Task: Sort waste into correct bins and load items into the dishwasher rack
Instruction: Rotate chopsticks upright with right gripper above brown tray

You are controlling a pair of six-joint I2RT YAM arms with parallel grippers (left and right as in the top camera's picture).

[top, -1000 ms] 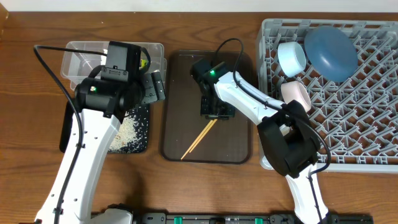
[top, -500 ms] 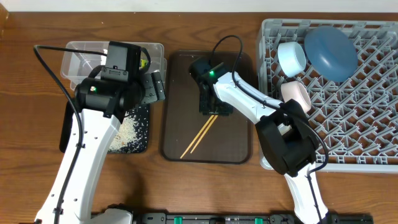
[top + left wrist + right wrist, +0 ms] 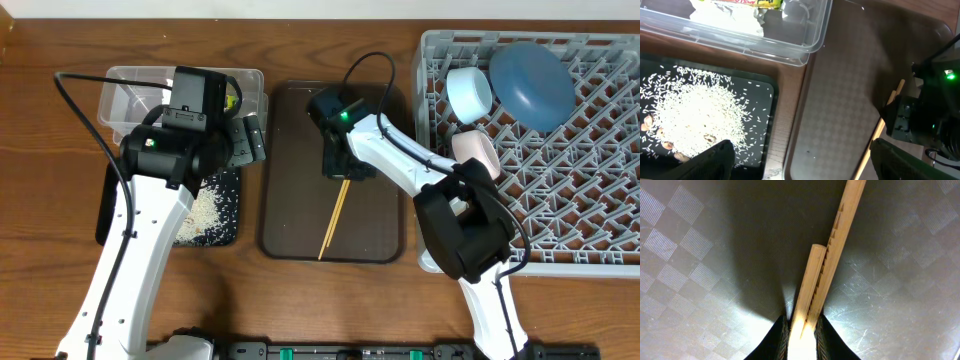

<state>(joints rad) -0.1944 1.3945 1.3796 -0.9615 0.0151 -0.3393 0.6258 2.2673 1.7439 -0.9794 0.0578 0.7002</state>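
My right gripper (image 3: 343, 170) is shut on the pair of wooden chopsticks (image 3: 333, 220) over the dark brown tray (image 3: 290, 130); the wrist view shows both sticks (image 3: 827, 260) pinched between the fingertips (image 3: 802, 335). My left gripper (image 3: 800, 160) is open and empty above the black tub's (image 3: 228, 215) edge. The black tub holds rice scraps (image 3: 695, 115). The clear tub (image 3: 125, 85) holds white tissue (image 3: 735, 17) and the snack wrapper (image 3: 765, 3). The grey rack (image 3: 590, 180) holds the dark blue plate (image 3: 532, 82), the light blue bowl (image 3: 468, 93) and a pink cup (image 3: 475, 150).
The brown tray also shows in the left wrist view (image 3: 840, 100), with the chopsticks (image 3: 880, 127) on its right. The rack stands at the right, the tubs at the left. Bare wooden table (image 3: 60, 260) lies in front.
The right gripper closed on the chopsticks and turned them from a diagonal lie to nearly straight toward the table front. The left arm has not moved.
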